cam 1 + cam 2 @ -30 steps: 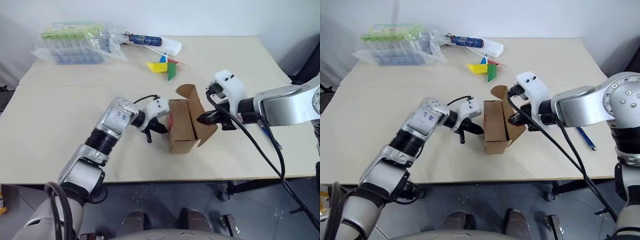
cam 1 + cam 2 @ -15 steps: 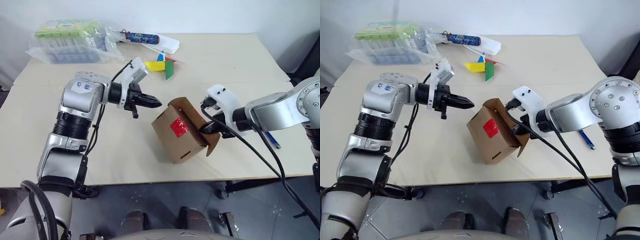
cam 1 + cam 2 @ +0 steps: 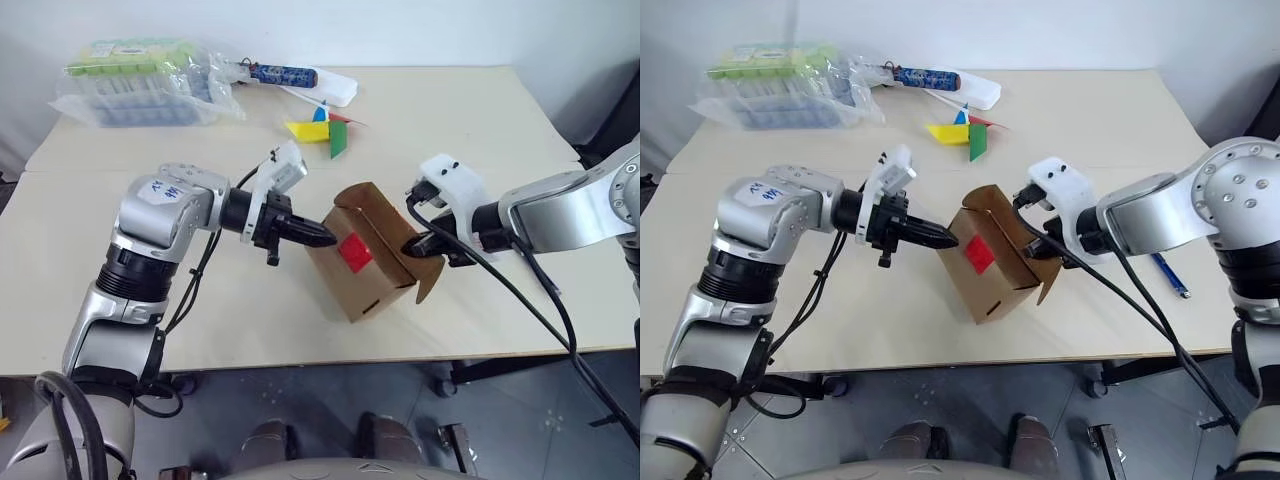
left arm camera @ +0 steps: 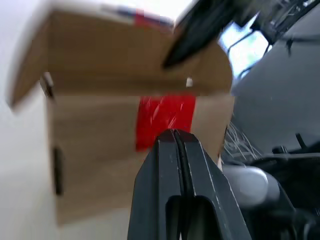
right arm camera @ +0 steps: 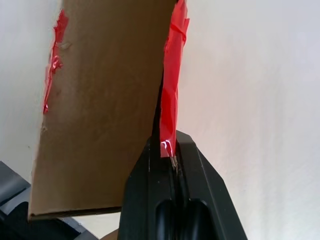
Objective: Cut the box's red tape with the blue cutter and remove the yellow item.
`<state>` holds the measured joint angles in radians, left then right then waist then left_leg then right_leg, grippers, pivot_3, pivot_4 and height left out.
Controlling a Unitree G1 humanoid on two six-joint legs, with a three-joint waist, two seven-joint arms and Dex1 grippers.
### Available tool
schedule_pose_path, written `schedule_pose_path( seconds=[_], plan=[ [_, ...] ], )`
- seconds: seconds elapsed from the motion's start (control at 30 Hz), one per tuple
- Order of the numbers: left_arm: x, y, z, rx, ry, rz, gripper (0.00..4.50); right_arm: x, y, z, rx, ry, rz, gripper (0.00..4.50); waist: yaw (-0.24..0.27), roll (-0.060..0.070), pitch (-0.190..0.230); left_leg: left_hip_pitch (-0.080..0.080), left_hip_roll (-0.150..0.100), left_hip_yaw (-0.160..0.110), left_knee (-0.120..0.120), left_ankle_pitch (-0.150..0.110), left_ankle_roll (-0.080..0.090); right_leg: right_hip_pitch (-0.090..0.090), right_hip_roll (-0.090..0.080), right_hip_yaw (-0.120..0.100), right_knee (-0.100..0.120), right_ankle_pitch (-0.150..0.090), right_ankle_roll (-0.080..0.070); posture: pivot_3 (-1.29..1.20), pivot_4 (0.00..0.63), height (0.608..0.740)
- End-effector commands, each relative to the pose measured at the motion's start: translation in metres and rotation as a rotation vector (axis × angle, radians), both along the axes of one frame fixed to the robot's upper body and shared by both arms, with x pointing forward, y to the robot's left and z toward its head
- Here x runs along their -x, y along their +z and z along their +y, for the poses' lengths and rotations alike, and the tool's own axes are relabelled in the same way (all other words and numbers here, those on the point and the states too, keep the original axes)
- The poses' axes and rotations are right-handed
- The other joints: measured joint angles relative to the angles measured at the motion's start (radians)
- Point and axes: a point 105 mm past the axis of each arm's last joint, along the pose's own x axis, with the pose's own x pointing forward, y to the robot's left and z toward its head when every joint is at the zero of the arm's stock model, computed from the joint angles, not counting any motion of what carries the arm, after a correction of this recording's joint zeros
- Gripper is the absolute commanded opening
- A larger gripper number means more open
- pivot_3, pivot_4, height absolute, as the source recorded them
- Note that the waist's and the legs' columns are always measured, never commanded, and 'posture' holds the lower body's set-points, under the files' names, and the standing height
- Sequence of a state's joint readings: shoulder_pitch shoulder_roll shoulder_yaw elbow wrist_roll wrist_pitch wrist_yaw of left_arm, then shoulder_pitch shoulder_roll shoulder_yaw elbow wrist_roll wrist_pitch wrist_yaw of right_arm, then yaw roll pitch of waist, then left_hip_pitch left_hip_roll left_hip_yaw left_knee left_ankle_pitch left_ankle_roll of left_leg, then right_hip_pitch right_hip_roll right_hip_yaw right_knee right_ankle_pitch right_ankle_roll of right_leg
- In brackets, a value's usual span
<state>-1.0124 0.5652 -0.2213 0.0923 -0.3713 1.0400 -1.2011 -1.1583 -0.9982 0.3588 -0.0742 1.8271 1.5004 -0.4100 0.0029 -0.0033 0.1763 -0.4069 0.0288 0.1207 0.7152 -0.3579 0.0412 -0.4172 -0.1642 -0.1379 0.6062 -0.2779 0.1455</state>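
So the right gripper (image 3: 418, 243) is clamped shut on a flap of the box (image 3: 365, 265), holding it tipped up near the middle of the table (image 3: 90, 290), with one bottom corner about resting on the top. The wrist view shows the fingers pinching just the flap edge with a scrap of torn red tape on it. That's thin cardboard, so my worry is the flap bends or tears and the box drops or swings.

The left gripper (image 3: 325, 236) is closed with nothing in it, tips right at the box's side next to the red tape (image 3: 354, 251). If it pushes in, it could shove the box out of that flimsy pinch.

Also the cutter (image 3: 1171, 276) is lying by the table's right edge, behind the right arm, well apart from both grippers. The tape on that side looks cut. Can't see the yellow item, presumably inside, so tipping the box further might roll it out onto the table.
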Motion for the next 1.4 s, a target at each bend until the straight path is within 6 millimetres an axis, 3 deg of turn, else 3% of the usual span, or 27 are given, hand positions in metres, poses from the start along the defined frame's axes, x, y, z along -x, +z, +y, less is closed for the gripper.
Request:
schedule_pose_path(
  seconds=[0.03,0.23,0.37,0.43,0.7,0.87,1.23,1.4],
  plan=[
    [-0.006,0.012,-0.007,0.008,0.008,-0.090,0.00,0.003,0.018,0.003,-0.027,0.012,-0.056,0.02,0.001,0.000,0.000,0.000,0.000,0.000,0.000,0.000,0.000,0.000,0.000,0.000,0.000,0.000,0.000,0.00,0.150,0.740],
    [-0.006,0.023,-0.020,0.044,-0.049,-0.129,0.00,0.004,0.020,0.007,-0.025,0.019,-0.066,0.02,-0.002,0.000,0.000,0.000,-0.001,0.002,0.000,0.000,0.000,0.000,0.001,0.000,0.000,0.000,0.000,0.00,0.150,0.740],
    [0.001,0.050,-0.026,0.158,-0.120,-0.119,0.00,0.003,0.020,0.008,0.019,0.022,-0.083,0.02,-0.002,0.000,0.000,0.000,-0.001,0.002,0.000,0.000,0.000,0.000,0.001,0.000,0.000,0.000,0.000,0.00,0.150,0.740],
    [-0.003,0.050,-0.027,0.160,-0.109,-0.118,0.00,0.003,0.019,0.007,0.029,0.017,-0.084,0.02,-0.002,0.000,0.000,0.000,0.000,0.002,0.000,0.000,0.000,0.000,0.001,0.000,0.000,0.000,0.000,0.00,0.150,0.740],
    [-0.019,-0.002,-0.033,-0.020,-0.088,-0.126,0.00,0.003,0.017,0.010,0.039,0.021,-0.087,0.02,-0.001,0.000,0.000,0.000,-0.002,0.003,0.000,0.000,0.000,0.000,0.001,-0.001,0.000,0.000,0.000,0.00,0.150,0.740],
    [-0.027,-0.020,-0.035,-0.090,-0.086,-0.144,0.00,0.005,0.019,0.012,0.028,0.023,-0.091,0.02,-0.001,0.000,0.000,0.000,-0.002,0.004,0.000,0.000,0.000,0.000,0.001,-0.001,0.000,0.000,0.000,0.00,0.150,0.740],
    [-0.030,-0.036,-0.016,-0.214,-0.101,-0.181,0.00,0.007,0.017,0.004,0.010,-0.016,-0.076,0.02,0.001,0.000,0.000,0.000,-0.001,0.004,0.000,0.000,0.000,0.000,0.001,0.000,0.000,0.000,0.000,0.00,0.150,0.740],
    [-0.023,-0.043,0.003,-0.282,-0.101,-0.183,0.00,0.006,0.013,-0.015,0.013,-0.083,-0.059,0.02,-0.002,0.000,0.000,0.000,0.000,0.003,0.000,0.000,0.000,0.000,0.001,0.000,0.000,0.000,0.000,0.00,0.150,0.740]
  ],
)
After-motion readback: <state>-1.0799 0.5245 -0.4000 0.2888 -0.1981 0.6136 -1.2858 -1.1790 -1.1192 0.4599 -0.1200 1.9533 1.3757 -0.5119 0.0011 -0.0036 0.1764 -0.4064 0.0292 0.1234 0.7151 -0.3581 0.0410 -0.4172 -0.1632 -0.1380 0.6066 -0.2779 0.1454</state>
